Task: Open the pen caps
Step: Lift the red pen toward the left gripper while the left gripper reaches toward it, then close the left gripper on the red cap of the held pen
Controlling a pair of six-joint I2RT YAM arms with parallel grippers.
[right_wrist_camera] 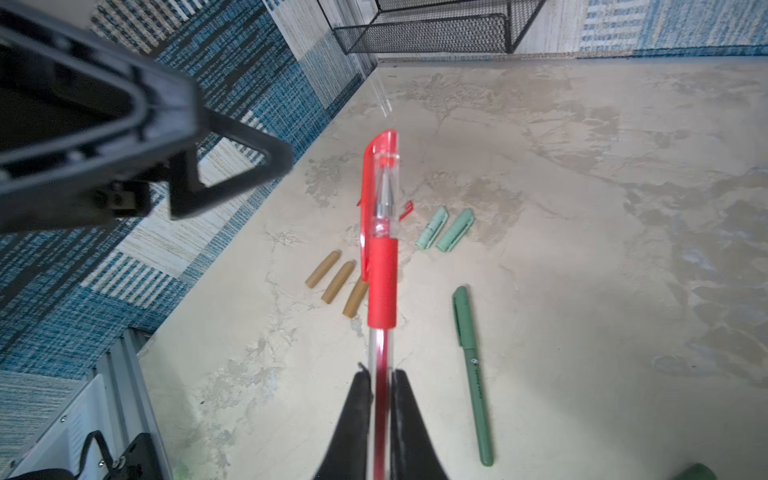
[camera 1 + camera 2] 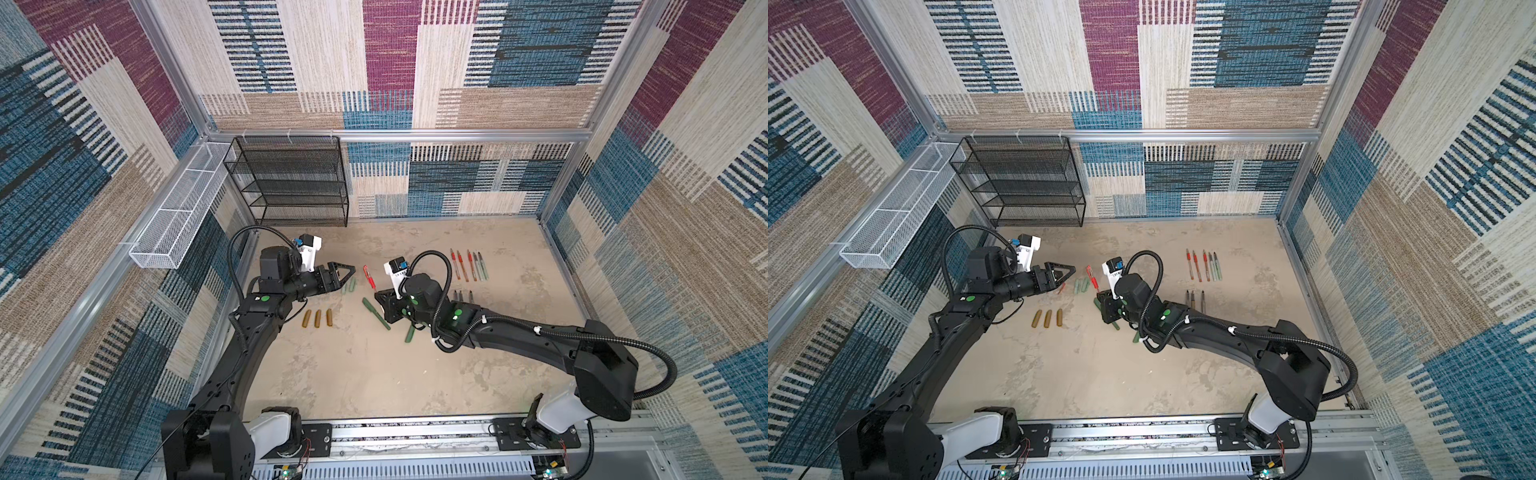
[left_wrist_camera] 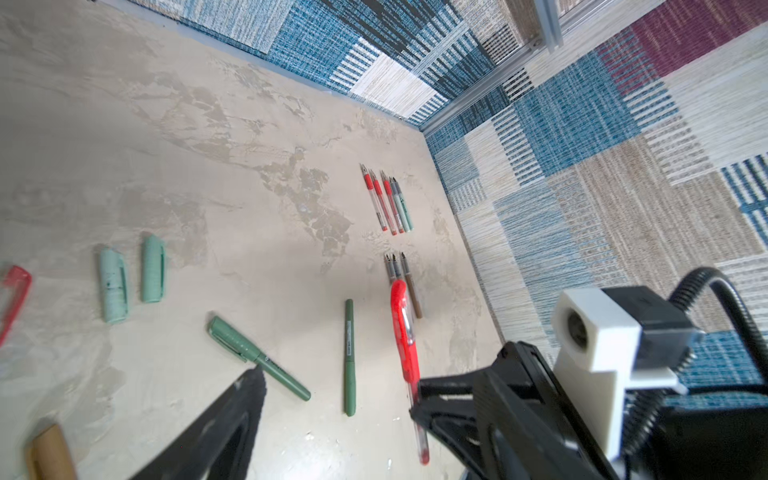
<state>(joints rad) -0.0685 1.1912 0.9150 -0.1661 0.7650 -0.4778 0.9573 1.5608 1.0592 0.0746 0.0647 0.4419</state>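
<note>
- Right wrist view: the right end effector (image 1: pixel 380 376) is clamped on the clear barrel of a red pen (image 1: pixel 382 286) and holds it in the air above the worktop (image 1: pixel 582 291).
- The red cap (image 1: pixel 381 166) sits on the far end of this pen, over the tip.
- The left end effector (image 2: pixel 349 276) has its fingers apart and holds nothing. In both top views it stands just beside the capped end of the red pen, on its left. In the right wrist view a gap shows between them.
- Two mint caps (image 3: pixel 113 286) lie side by side on the worktop, near the left end effector.
- A loose red cap (image 3: pixel 12 299) lies just beside the mint caps.
- Three bronze caps (image 2: pixel 318 318) lie in a short row, closer to the robot's base than the mint caps.
- Two green pens (image 3: pixel 257 357) lie on the worktop near the right end effector, both with the cap on.
- At the right side of the worktop, well apart from the caps, lies a row of five bare pens (image 2: pixel 467 266): three red and two pale green.
- A row of three bare pens (image 2: pixel 463 296) lies near it, partly behind the right arm.
</note>
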